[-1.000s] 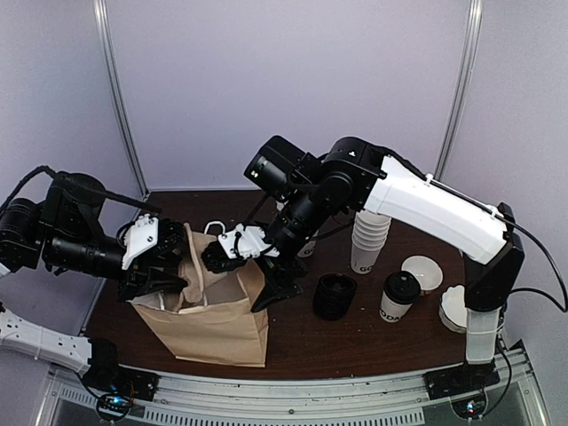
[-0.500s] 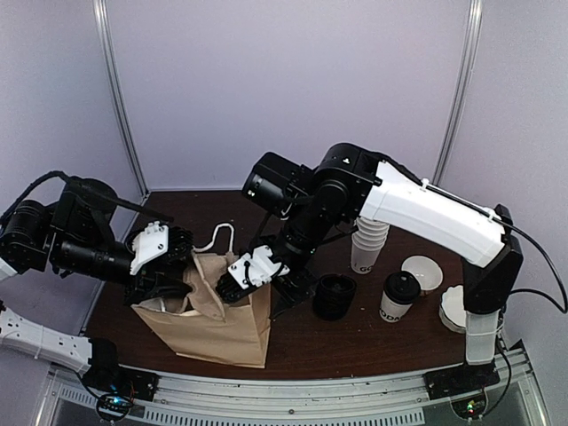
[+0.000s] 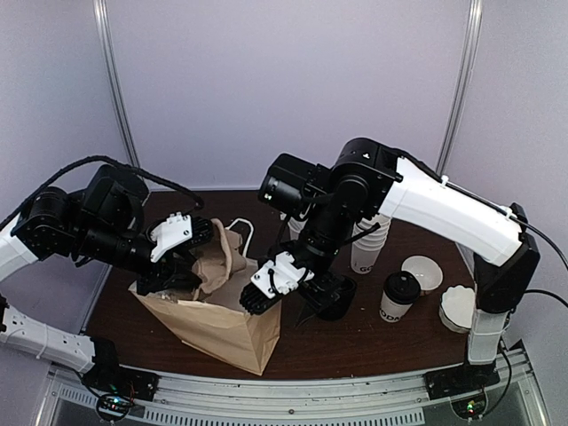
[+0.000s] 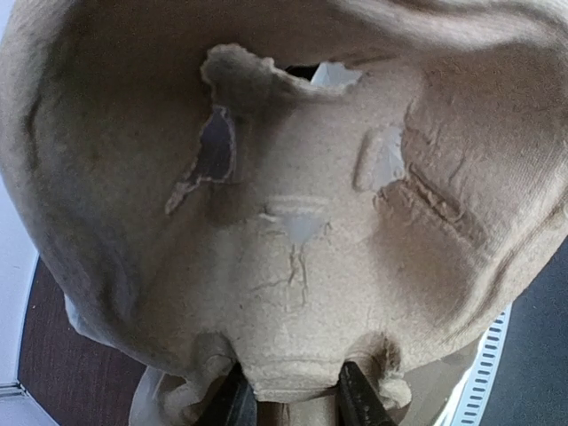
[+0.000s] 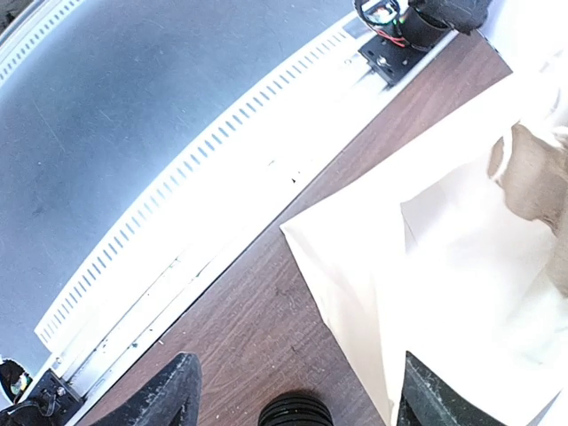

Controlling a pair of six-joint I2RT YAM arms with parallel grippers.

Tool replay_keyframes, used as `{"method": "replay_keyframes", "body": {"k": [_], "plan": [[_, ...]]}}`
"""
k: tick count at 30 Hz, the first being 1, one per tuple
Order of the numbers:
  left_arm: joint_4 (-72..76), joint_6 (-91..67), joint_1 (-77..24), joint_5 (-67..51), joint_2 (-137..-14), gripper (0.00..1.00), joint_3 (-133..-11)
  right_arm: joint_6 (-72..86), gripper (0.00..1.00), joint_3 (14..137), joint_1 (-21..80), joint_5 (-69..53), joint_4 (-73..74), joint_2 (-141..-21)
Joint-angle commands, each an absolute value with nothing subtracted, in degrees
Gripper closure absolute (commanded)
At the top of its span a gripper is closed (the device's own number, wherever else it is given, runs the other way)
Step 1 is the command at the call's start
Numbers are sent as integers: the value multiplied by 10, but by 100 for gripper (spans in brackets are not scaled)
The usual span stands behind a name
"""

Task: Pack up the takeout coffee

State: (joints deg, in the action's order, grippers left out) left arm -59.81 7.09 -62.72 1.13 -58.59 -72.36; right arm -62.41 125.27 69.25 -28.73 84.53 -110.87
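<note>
Logging this fast: we see the left gripper (image 3: 195, 264) clenched on a brown pulp cup carrier in the mouth of the brown paper bag (image 3: 217, 324). From the left wrist camera, its fingers (image 4: 232, 401) pinch the edge of the carrier, and we note torn holes in it above them. The bag stands on the dark wood surface (image 3: 355, 342), its mouth open around the carrier.

We mark the right gripper (image 3: 266, 297) as released, with its jaws spread wide. It hangs at rim height, just beside the bag's right wall. From the right wrist camera the bag wall runs close to one finger; we cannot tell if they touch.

The takeout coffee (image 3: 398, 297) stands upright on the surface with its black lid on, outside the bag. It is to the right of the bag and apart from both grippers.

A black stack of lids (image 3: 337, 297) sits between bag and coffee, just behind the right gripper. We see a stack of white cups (image 3: 368, 244) farther back.
</note>
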Motion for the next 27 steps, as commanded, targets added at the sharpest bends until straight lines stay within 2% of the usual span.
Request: {"method": "replay_keyframes", "body": {"k": [1, 9, 17, 27], "plan": [[-608, 86, -603, -42, -592, 76, -750, -638, 24, 1253, 698, -329, 869, -1094], [-682, 159, -601, -144, -655, 71, -778, -641, 23, 1258, 700, -325, 863, -1097], [-735, 188, -601, -138, -676, 71, -797, -650, 23, 1277, 683, -316, 878, -1089], [-778, 199, -601, -140, -758, 72, -808, -656, 20, 1335, 663, -373, 922, -1065]]}}
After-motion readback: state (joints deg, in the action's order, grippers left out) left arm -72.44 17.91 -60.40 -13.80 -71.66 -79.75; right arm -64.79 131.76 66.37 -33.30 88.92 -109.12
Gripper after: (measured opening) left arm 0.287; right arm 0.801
